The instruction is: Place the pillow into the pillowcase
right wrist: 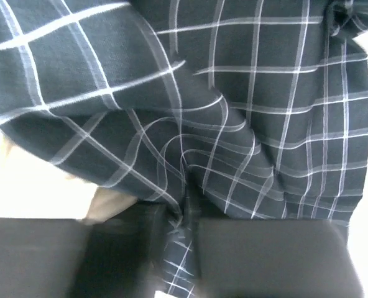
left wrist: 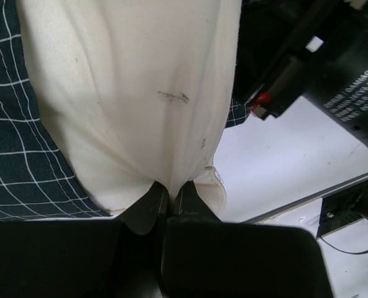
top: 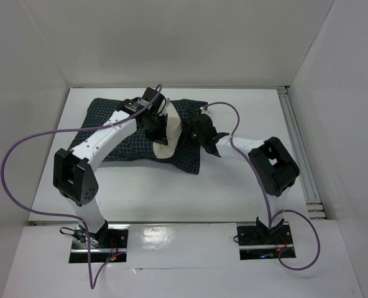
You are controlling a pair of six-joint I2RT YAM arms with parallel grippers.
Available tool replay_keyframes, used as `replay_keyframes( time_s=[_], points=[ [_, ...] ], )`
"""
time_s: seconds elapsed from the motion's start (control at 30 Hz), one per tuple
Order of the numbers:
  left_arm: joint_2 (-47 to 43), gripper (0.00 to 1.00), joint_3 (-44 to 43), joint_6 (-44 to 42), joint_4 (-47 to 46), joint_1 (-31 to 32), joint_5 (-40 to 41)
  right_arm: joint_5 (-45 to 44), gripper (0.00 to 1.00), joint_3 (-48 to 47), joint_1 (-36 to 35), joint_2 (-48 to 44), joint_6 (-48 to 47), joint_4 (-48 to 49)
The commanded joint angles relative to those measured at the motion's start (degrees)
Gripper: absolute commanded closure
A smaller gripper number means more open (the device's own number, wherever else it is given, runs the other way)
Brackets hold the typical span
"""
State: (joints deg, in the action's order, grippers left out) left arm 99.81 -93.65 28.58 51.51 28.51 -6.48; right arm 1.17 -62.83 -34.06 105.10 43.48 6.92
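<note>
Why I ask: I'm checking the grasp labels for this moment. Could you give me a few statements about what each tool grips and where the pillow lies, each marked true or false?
1. The left tool pinches the cream fabric of the pillow. True.
2. The right tool grips the pillow as well. False: its fingers are closed on the dark checked cloth of the pillowcase.
3. The pillow is fully inside the pillowcase. False: in the top view a cream part shows bare between the two arms.
4. The pillowcase lies on the white table. True.
</note>
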Motion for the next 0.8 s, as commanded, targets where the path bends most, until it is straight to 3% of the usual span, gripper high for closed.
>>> replay_keyframes(
  time_s=[0.0,0.03,0.17,0.3,0.43,0.77],
  points=[
    [-2.95,1.00,-2.86,0.07,-4.48,-0.91,-3.62,-3.54,0.88,-2.74,-1.00,1.25,1.52,2.57],
    [-3.48,1.00,-2.86,0.60,-4.48,-0.91,-3.63,-3.54,1.00,-2.74,-1.00,1.25,0.91,1.97],
    [-3.48,1.00,-2.33,3.31,-6.07,-2.32,-2.49,-2.76,1.00,2.35,-1.00,-6.29,-3.03,3.53],
    [-2.96,1.00,-1.80,6.75,-7.99,-3.73,0.84,6.97,1.00,7.71,-1.62,-14.73,-8.76,2.93],
    [-2.43,1.00,1.17,10.52,-11.59,-3.73,3.40,12.43,1.00,7.72,-5.82,-21.32,-13.50,-0.50],
    [4.08,1.00,3.56,17.38,-19.33,-1.97,4.72,23.08,1.00,2.36,-13.57,-25.37,-16.24,-1.38]
  ],
)
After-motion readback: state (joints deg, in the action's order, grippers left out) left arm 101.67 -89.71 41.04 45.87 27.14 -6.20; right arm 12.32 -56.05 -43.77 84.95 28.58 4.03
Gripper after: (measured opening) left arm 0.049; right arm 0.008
